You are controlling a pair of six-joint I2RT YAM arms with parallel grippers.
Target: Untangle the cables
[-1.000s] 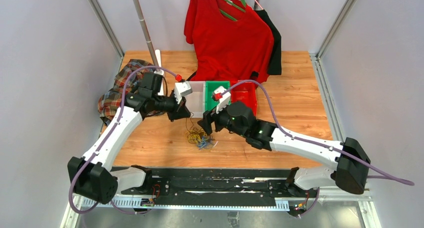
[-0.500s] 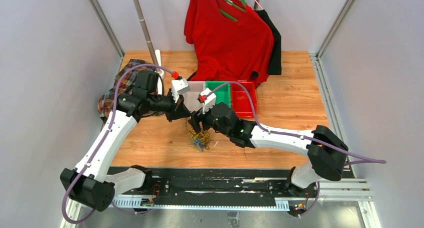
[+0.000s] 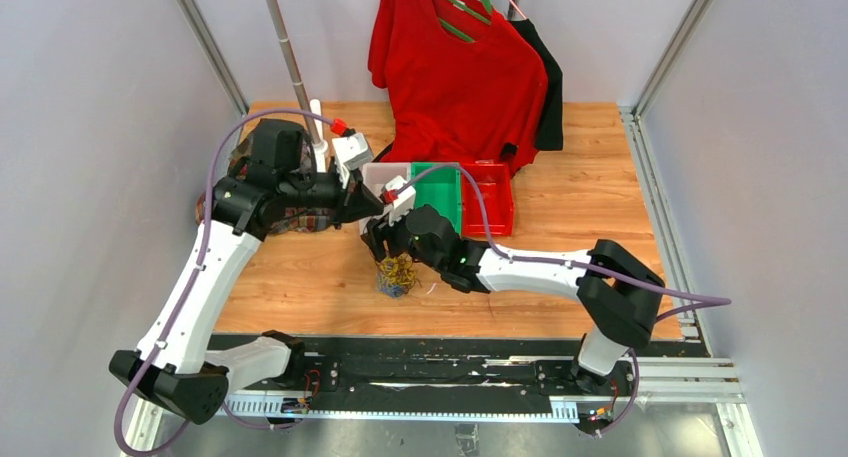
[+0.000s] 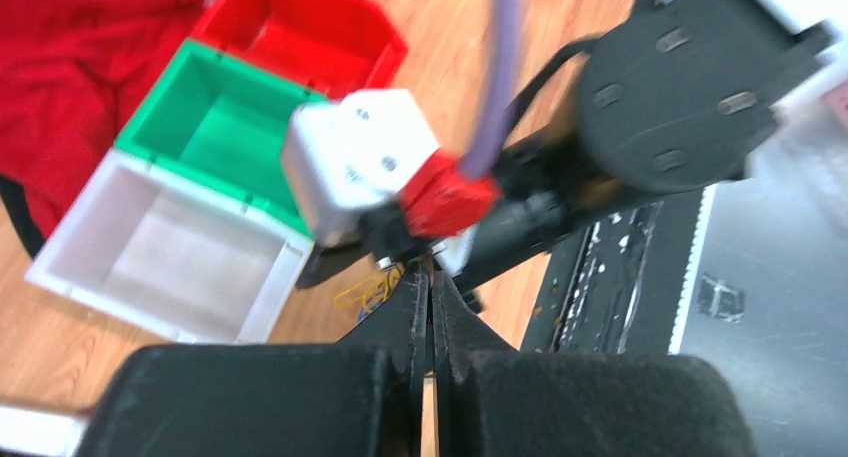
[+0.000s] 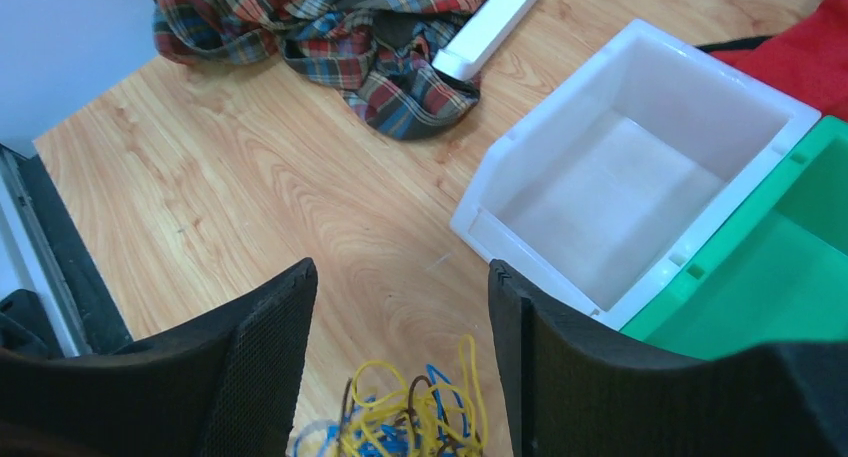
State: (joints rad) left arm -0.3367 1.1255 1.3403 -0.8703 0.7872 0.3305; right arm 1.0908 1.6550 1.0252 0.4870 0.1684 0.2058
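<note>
The cables lie in one small tangled heap on the counter, near its front edge and just in front of the white bin. Bare wood stays free on the left, up to the plaid cloth. Yellow, blue and dark strands loop through each other. The right end effector hangs over the heap, fingers wide apart. The left end effector is closed; whether it pinches a strand, I cannot tell.

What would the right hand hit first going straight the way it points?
Probably the plaid cloth on the left; depth is unclear.
</note>
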